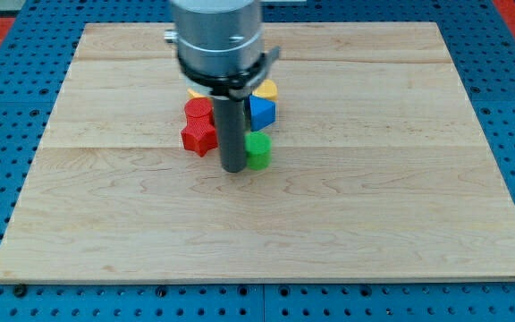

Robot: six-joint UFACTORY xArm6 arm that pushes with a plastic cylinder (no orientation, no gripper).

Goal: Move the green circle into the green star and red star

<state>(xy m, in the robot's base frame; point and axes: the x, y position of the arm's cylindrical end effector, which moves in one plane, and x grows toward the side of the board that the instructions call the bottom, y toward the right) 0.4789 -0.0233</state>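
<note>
My tip rests on the board near the middle, just left of a small green block that looks roundish; the two touch or nearly touch. A red star lies to the left of the rod. A second red block sits just above the star. No green star shows; the rod and the arm's body hide the space between the red and blue blocks.
A blue block sits right of the rod, above the green block. A yellow block lies above the blue one, and another yellow block peeks out under the arm. The wooden board lies on a blue perforated table.
</note>
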